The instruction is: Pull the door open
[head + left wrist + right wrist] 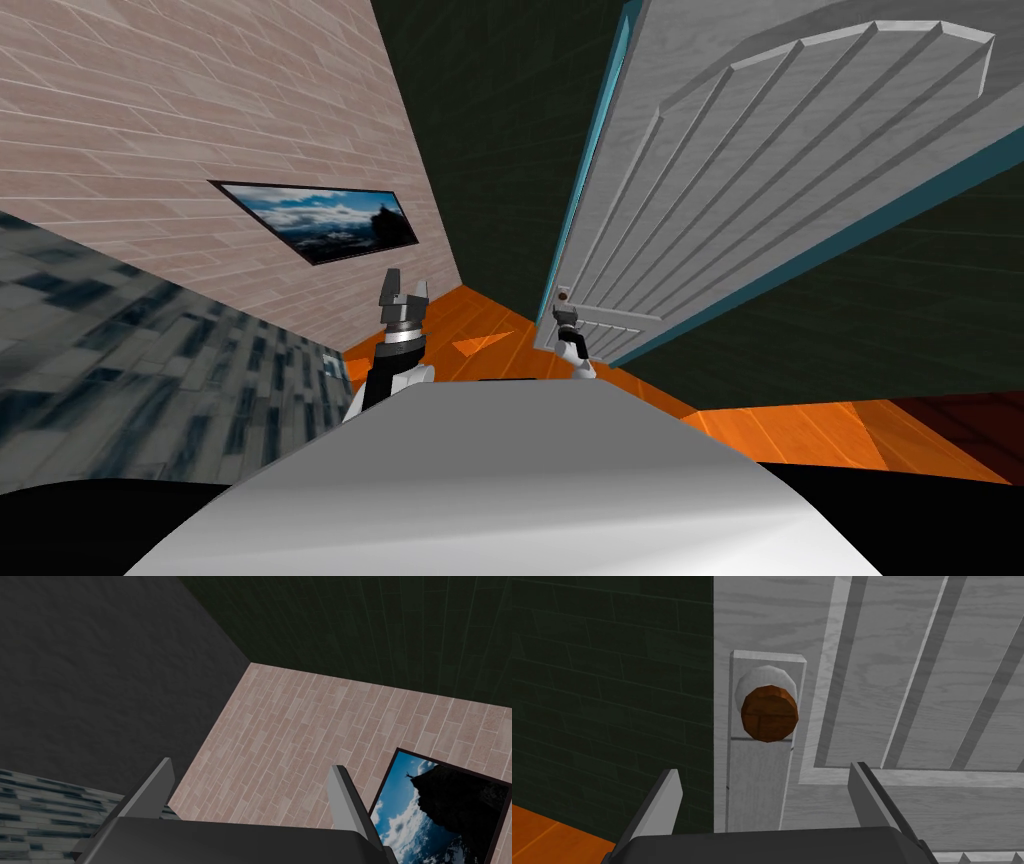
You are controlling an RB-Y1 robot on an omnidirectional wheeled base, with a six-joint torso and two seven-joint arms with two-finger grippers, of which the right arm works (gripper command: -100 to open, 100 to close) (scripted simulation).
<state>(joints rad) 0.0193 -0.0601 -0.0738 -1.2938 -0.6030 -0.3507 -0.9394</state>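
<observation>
Right gripper [764,772], jaws wide and empty, faced the door [912,676]. The brown knob [769,714] lay at their 12 o'clock, not yet between them. Left gripper [404,296] was farther off, jaws wide.

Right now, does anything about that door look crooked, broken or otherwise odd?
Nothing stands out. The grey door looks undamaged, and its brown knob sits neatly on its plate. The wall picture looks slanted, but the whole head view shares that slant.

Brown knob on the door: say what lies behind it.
Behind the brown knob sits a pale round collar on a raised grey plate on the door. The knob hides the collar's middle and any stem.
</observation>
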